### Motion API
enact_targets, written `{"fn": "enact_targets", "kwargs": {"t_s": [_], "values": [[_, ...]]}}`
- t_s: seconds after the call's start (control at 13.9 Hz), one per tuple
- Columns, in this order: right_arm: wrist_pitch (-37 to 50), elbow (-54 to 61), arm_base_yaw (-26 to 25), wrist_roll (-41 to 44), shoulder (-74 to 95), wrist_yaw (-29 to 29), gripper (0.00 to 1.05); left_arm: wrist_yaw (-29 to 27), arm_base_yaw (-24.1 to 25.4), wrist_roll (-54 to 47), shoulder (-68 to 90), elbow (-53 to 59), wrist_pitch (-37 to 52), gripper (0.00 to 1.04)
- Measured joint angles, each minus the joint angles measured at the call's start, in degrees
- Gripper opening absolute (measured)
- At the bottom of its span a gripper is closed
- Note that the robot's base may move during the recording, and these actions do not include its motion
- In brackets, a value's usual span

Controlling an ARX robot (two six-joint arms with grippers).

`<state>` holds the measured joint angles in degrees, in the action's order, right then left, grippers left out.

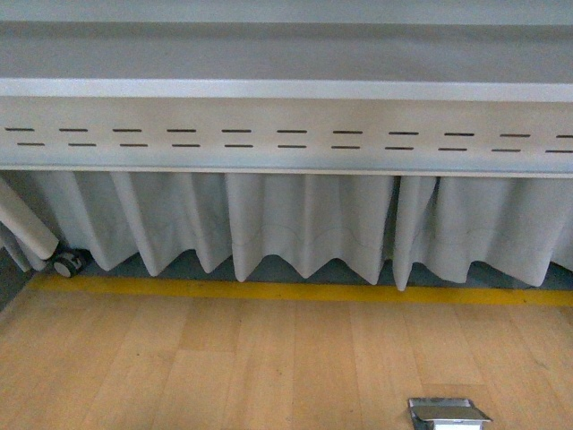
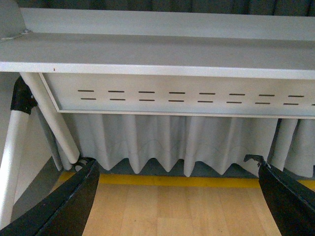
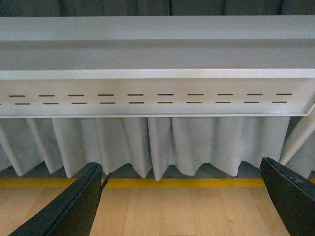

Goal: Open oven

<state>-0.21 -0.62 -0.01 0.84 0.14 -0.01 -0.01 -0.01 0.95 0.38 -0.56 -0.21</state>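
Front view gives us no sight of the oven. It does not show in either wrist view either, so we cannot say where it lies relative to either gripper. At the left edge a white table leg (image 1: 27, 224) is cut off by the frame. A small caster (image 1: 65, 263) sits at its foot, half tucked behind the grey curtain (image 1: 295, 224). The curtain hangs in folds under the table (image 1: 286, 90) and hides whatever stands behind it. A slotted panel (image 1: 286, 134) runs across the table's front. The tabletop shows only as flat grey bands at a shallow angle, and we can make out nothing on it. Below the curtain hem a yellow line (image 1: 304, 291) crosses the wooden floor (image 1: 224, 367). At the lower right a metal floor box (image 1: 448, 414) is cropped by the bottom edge. Our arms lie outside this view.

Both wrist cameras look roughly level at the same table edge. The left gripper (image 2: 177, 169) points at the curtain, its two black fingers (image 2: 69, 206) spread wide with nothing between them. Only their tips show; the rest is cut off. The right gripper (image 3: 180, 166) is posed the same way, its fingers (image 3: 74, 206) far apart and empty, facing the slotted panel and curtain.
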Motion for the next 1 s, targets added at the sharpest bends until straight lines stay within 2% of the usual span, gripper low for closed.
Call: {"fn": "enact_targets", "kwargs": {"t_s": [1.0], "values": [[0.0,0.0,0.0,0.0,0.0,0.0,0.98,0.0,0.0,0.0,0.0,0.0,0.0,0.98]]}}
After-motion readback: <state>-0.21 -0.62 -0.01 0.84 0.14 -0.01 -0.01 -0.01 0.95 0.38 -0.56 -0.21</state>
